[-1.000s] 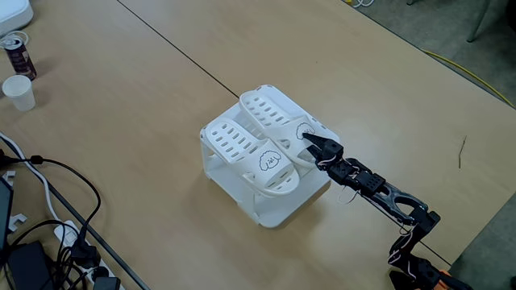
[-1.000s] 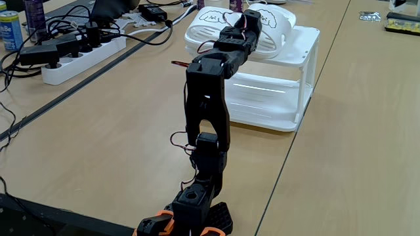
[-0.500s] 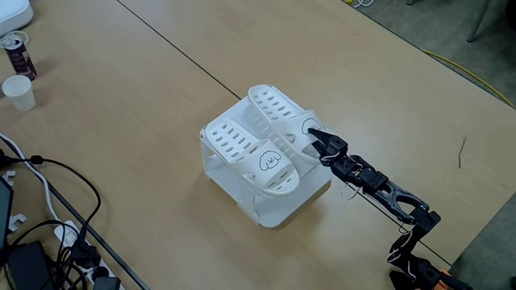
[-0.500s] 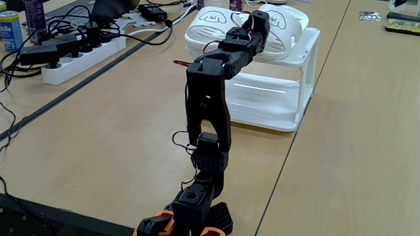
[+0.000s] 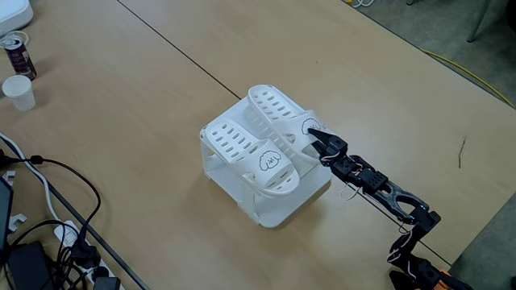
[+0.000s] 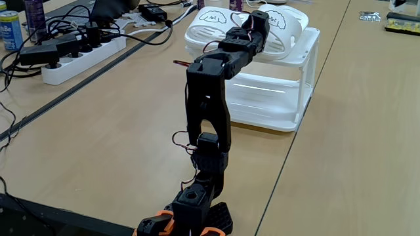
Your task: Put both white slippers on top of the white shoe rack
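The white shoe rack (image 5: pixel 276 211) stands in the middle of the table, and both white slippers lie on its flat top. The left slipper (image 5: pixel 246 151) lies flat with its face strap toward the arm. The right slipper (image 5: pixel 274 109) lies beside it, slightly askew and close to the rack's right edge. My gripper (image 5: pixel 316 137) reaches in from the lower right and is shut on the right slipper's strap. In the other fixed view the gripper (image 6: pixel 258 18) covers part of that slipper (image 6: pixel 283 25). The left slipper (image 6: pixel 209 21) and the rack (image 6: pixel 303 78) lie behind the arm.
A drink can (image 5: pixel 17 53) and a white cup (image 5: pixel 18 91) stand at the far left. Cables (image 5: pixel 48 201) and a power strip (image 6: pixel 79 54) crowd the left side. Bare table surrounds the rack, and the table edge runs close behind the arm's base (image 5: pixel 415 270).
The gripper moved the right slipper slightly up and to the right on the rack top between one second and half a second ago. Nothing has moved since.
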